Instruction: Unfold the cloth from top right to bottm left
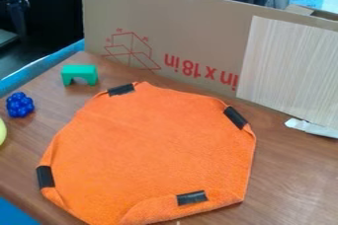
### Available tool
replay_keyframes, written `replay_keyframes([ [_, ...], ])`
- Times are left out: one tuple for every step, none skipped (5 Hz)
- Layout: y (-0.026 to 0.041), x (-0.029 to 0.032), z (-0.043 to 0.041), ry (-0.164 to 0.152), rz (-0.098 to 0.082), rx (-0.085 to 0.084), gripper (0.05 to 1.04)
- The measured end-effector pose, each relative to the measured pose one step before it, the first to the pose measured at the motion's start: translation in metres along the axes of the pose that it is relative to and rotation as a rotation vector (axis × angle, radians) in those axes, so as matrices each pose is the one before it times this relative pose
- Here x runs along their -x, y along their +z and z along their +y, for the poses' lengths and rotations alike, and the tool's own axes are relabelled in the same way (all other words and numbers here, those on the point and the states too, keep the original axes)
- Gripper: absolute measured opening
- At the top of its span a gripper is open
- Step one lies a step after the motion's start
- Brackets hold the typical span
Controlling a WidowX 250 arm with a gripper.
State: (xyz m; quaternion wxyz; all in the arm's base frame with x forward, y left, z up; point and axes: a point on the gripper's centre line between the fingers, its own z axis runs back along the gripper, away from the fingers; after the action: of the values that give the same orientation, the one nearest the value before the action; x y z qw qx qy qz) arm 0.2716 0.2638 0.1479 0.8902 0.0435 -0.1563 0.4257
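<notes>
While its rim is turned inward in thick, rounded folds, the orange cloth [155, 142], napped and roughly polygonal, lies on the wood-grained table [290, 184], four smooth black strips [191, 198] at its margin; near it, a green arch-shaped block [79, 73] and a knobbly blue cluster [20, 104]. End effector: opening, contents and position relative to the cloth cannot be told

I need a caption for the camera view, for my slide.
Orange cloth with partly folded edges and black patches, on a wooden table.
</notes>
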Motion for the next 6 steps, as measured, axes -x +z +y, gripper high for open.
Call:
replay_keyframes([
  [-0.01240,0.00558,0.00111,0.0015,0.0379,-0.0058,1.000],
  [-0.01898,0.01077,0.00758,-0.0013,0.0281,-0.0377,1.000],
  [-0.03182,0.00828,0.01305,-0.0029,0.0151,-0.0519,1.000],
  [-0.02551,0.00847,0.01436,-0.0147,0.0211,-0.0226,1.000],
  [-0.00825,0.00836,0.00200,0.0395,0.0164,0.0234,1.000],
  [-0.01250,0.02328,0.00080,-0.0375,0.0399,-0.0002,0.999],
])
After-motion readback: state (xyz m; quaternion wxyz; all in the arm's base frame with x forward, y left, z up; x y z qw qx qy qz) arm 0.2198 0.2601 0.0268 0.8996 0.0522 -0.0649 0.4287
